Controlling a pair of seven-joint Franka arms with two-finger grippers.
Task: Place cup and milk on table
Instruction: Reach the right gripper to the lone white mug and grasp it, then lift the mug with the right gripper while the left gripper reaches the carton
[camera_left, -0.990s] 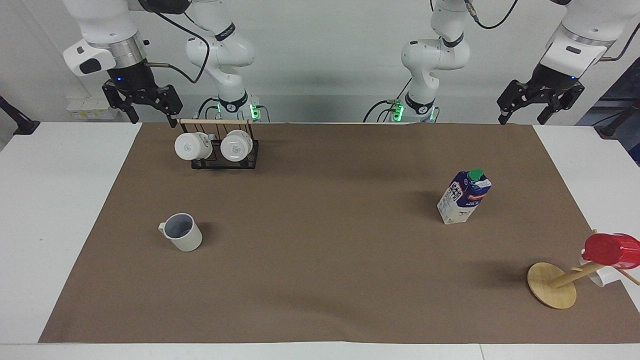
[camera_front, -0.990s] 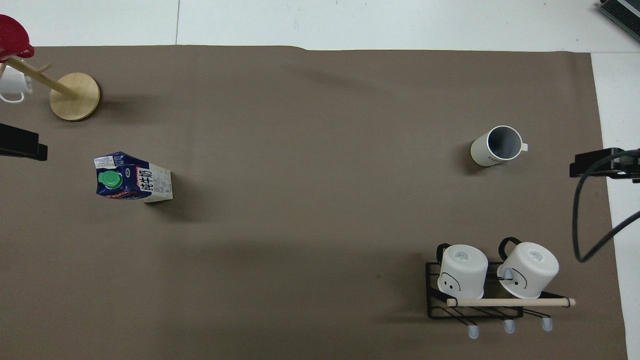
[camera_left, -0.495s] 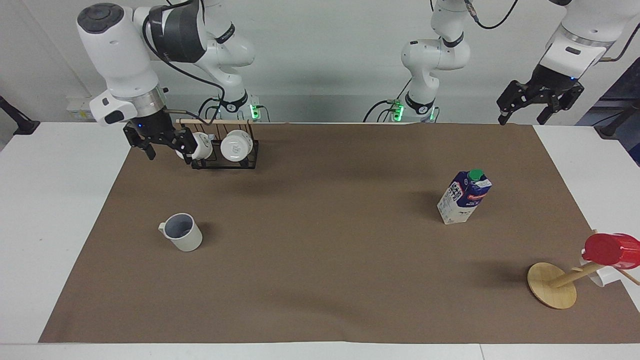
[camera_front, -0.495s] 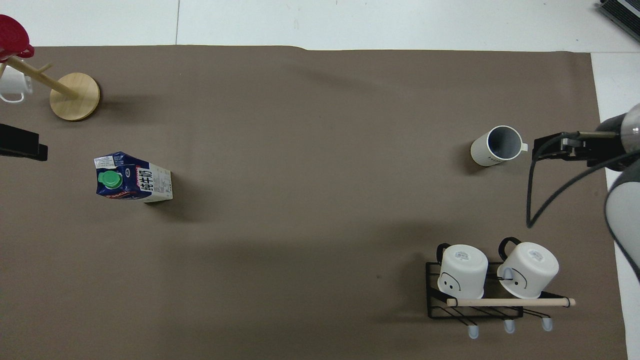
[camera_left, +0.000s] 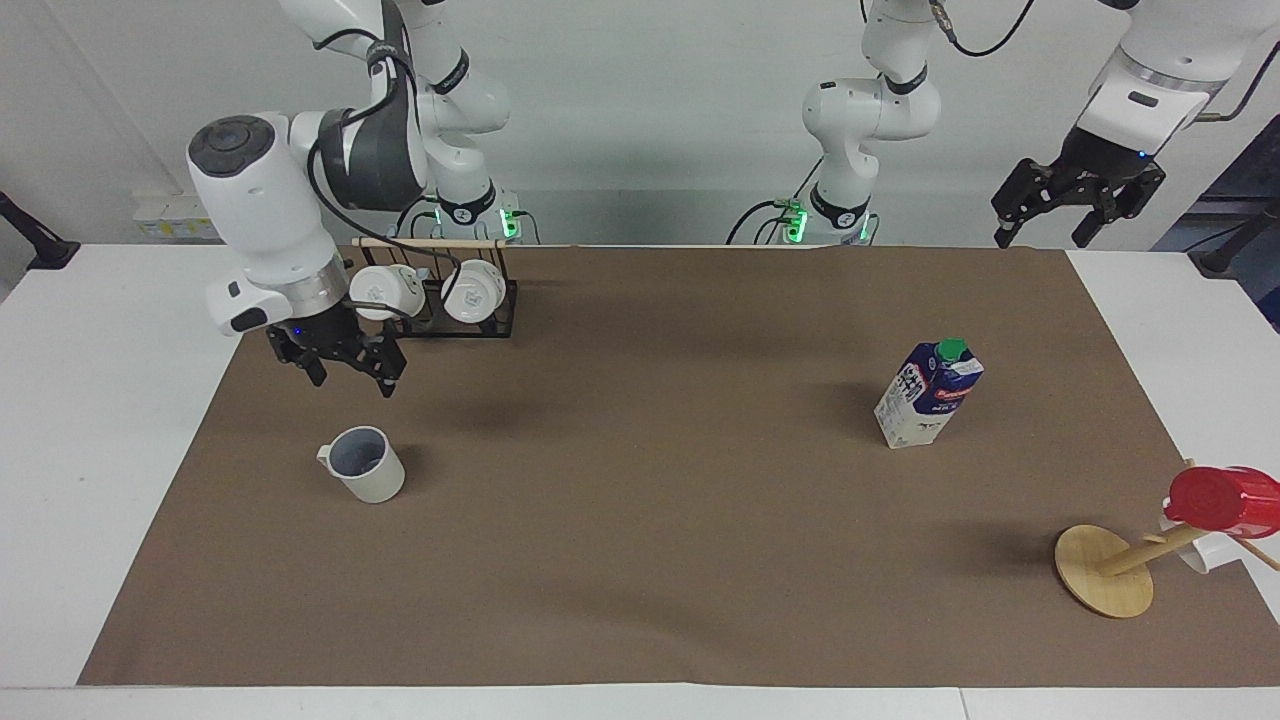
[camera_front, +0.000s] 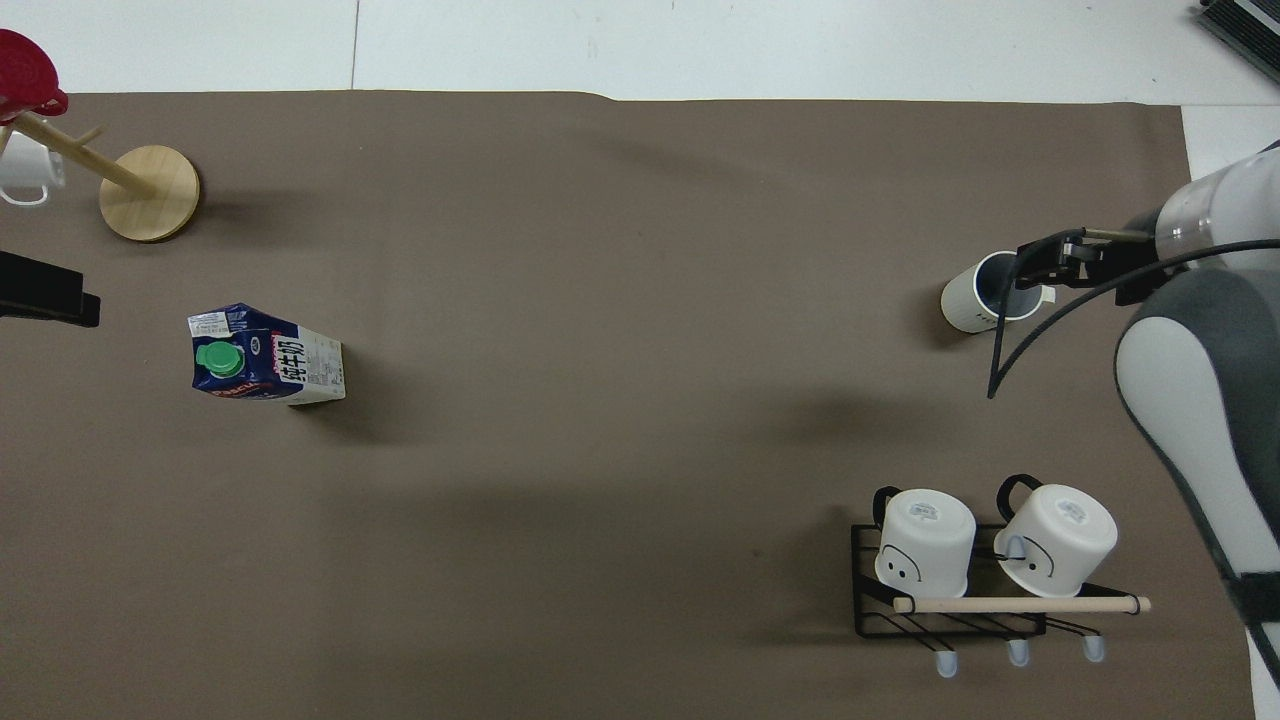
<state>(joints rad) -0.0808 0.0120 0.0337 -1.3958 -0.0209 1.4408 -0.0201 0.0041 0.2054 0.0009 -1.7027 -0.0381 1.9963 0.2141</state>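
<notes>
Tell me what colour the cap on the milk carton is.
Green. The round cap on the milk carton shows best in the overhead view.

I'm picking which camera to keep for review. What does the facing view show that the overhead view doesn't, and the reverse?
Facing view only: both arm bases, the whole left hand waiting open above the table's edge, and clear air between the open right hand and the cup.

Overhead view only: the milk carton's cap from above, and smiley faces on the racked mugs.

Both: cup, milk, mug rack, red cup on its wooden stand, brown sheet.
</notes>
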